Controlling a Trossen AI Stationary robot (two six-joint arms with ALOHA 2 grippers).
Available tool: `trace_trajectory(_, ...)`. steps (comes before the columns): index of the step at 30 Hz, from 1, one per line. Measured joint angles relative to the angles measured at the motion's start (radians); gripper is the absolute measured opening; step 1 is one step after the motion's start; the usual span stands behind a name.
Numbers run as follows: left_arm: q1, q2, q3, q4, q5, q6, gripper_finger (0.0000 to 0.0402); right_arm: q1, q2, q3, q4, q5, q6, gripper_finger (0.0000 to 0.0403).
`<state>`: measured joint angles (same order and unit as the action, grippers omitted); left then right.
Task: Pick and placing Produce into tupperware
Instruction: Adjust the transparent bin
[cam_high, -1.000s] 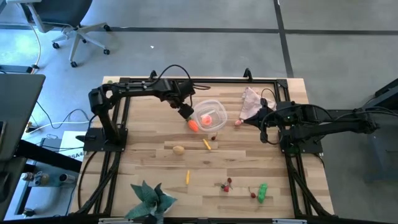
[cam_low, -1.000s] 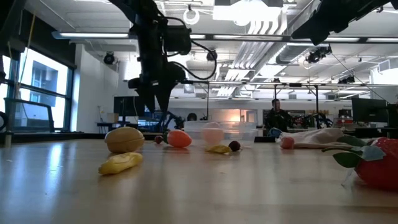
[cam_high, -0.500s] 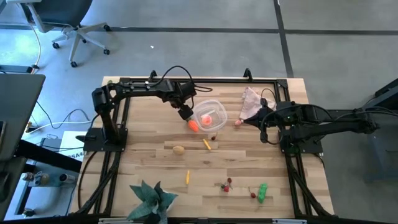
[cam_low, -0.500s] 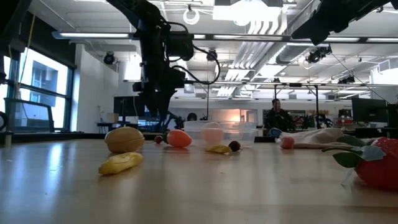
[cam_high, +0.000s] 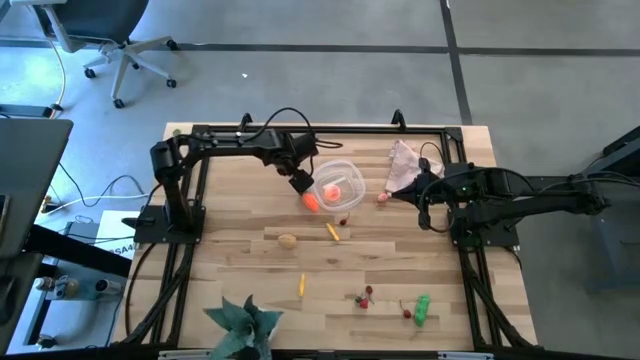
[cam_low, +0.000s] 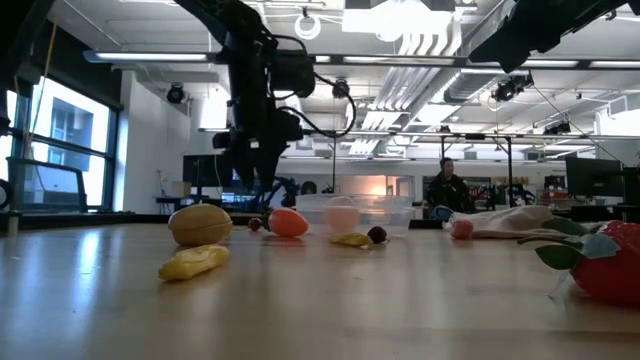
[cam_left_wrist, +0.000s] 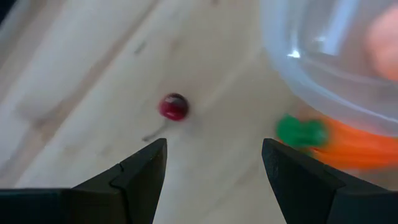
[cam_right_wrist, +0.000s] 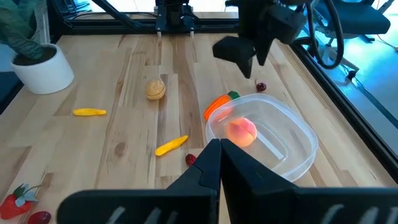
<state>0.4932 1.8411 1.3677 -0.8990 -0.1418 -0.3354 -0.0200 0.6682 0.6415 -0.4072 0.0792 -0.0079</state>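
Note:
The clear tupperware stands at the table's far middle with a pink-orange peach piece inside. An orange carrot lies against its near-left wall. My left gripper is open and empty just left of the tupperware, above a small red cherry; its own view shows the carrot's green top and the tupperware wall. My right gripper is shut and empty at the table's right, beside the pinkish cloth.
A tan potato, two yellow sticks, red cherries and a green pepper lie toward the near side. A pink piece lies by the cloth. A green fake plant stands at the near left.
My left gripper has shifted a little toward the table's right, closer to the tupperware, and stays open. The produce has kept still.

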Motion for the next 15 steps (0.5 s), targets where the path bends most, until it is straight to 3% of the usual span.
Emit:
trace_trajectory(5, -0.021, -0.007, 0.031, -0.065, 0.069, 0.006, 0.0252, 0.0, 0.0, 0.0, 0.001, 0.0, 0.0, 0.0)
trace_trajectory(15, -0.039, -0.008, 0.172, -0.137, 0.044, 0.013, 0.0252, 0.0, 0.0, 0.0, 0.0, 0.0, 0.0, 0.0)
